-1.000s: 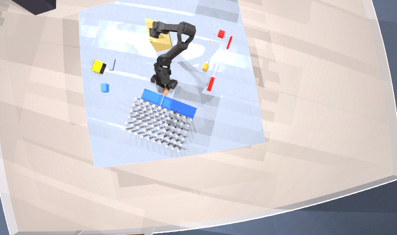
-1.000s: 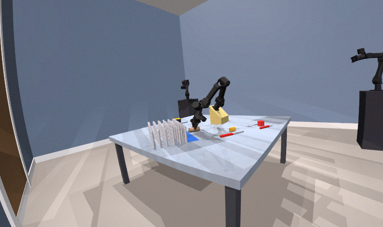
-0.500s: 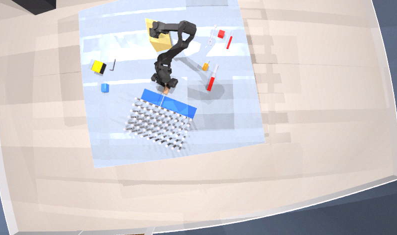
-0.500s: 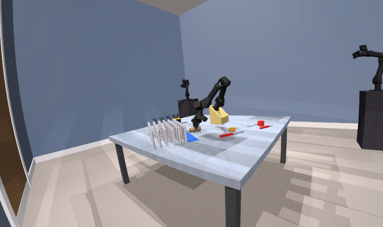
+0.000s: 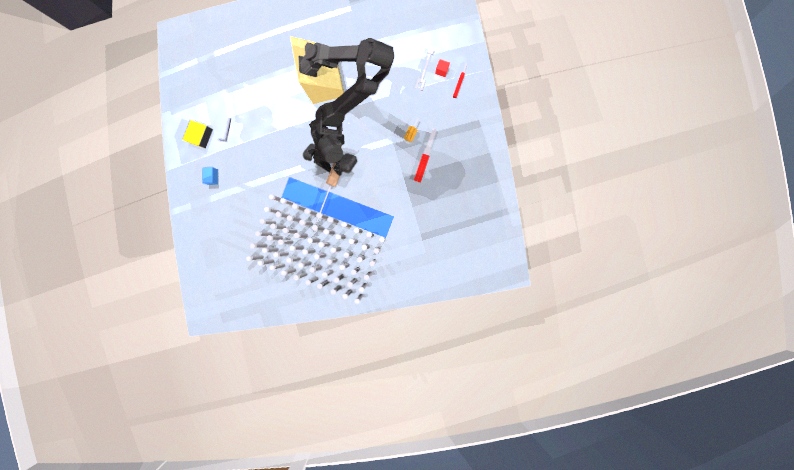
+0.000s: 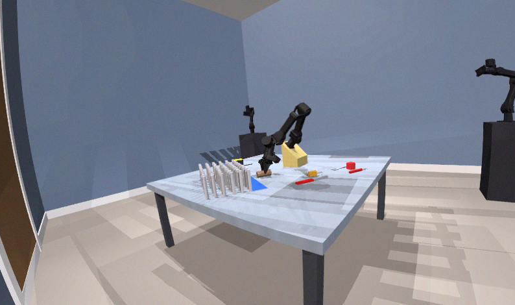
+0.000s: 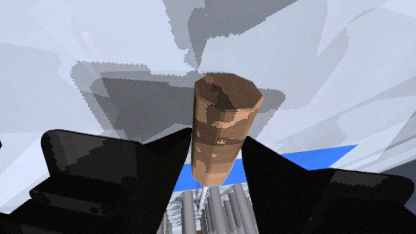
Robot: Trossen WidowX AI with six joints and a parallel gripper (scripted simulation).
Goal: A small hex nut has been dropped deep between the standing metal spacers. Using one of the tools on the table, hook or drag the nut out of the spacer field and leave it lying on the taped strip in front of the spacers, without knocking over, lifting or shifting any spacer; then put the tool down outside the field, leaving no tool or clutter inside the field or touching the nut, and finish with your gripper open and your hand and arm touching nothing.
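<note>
My gripper (image 5: 333, 169) (image 6: 264, 170) (image 7: 216, 137) is shut on the brown wooden handle (image 5: 332, 178) (image 6: 264, 173) (image 7: 220, 130) of a tool, on the robot's side of the blue taped strip (image 5: 362, 213) (image 6: 257, 184) (image 7: 330, 157). The tool's thin pale shaft (image 5: 325, 199) (image 7: 203, 199) runs across the strip and in among the front of the standing metal spacers (image 5: 320, 214) (image 6: 221, 183) (image 7: 187, 212). The spacers I can make out stand upright. The shaft's far end is hidden or too fine to tell. I cannot make out the hex nut in any view.
A red-handled tool (image 5: 421, 168) (image 6: 304, 181), an orange-handled tool (image 5: 410, 133) (image 6: 312, 172), a red cube (image 5: 442, 67) (image 6: 350, 165), a wrench-like tool (image 5: 425, 71) and a thin red tool (image 5: 459, 85) (image 6: 355, 170) lie right. A yellow-black block (image 5: 196, 133), hex key (image 5: 227, 129) and blue cube (image 5: 209, 175) are left.
</note>
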